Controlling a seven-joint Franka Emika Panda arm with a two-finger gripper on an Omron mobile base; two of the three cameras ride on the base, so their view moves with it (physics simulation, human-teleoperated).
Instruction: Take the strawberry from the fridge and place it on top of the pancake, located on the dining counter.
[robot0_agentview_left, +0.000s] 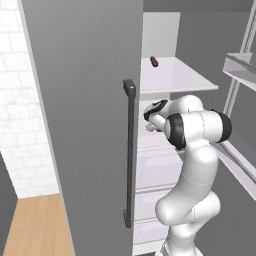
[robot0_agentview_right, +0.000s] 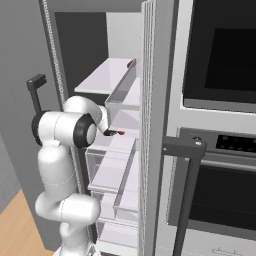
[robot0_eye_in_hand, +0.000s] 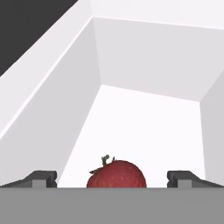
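Both fingertips (robot0_eye_in_hand: 43, 178) of tool (robot0_eye_in_hand: 112, 180) flank strawberry (robot0_eye_in_hand: 116, 174).

Strawberry (robot0_eye_in_hand: 116, 174): bright red, speckled with fine pale seed dots, small green stem on top. Fridge (robot0_agentview_left: 85, 125): matte grey door, dark grey bar handle (robot0_agentview_left: 129, 155); interior side walls dark grey, back wall and shelf (robot0_agentview_left: 172, 75) white to pale lilac-white; drawers (robot0_agentview_right: 112, 165) clear with pale edges. Small item on the upper shelf (robot0_agentview_left: 154, 61): dark maroon. Arm (robot0_agentview_left: 192, 165): glossy white with black joint bands. End effector (robot0_eye_in_hand: 112, 178): fingertips dark grey. Wall tiles (robot0_agentview_left: 20, 115): white brick pattern. Floor (robot0_agentview_left: 35, 225): light wood tone. Oven (robot0_agentview_right: 220, 125): silver-grey frame, black glass, light grey handle.
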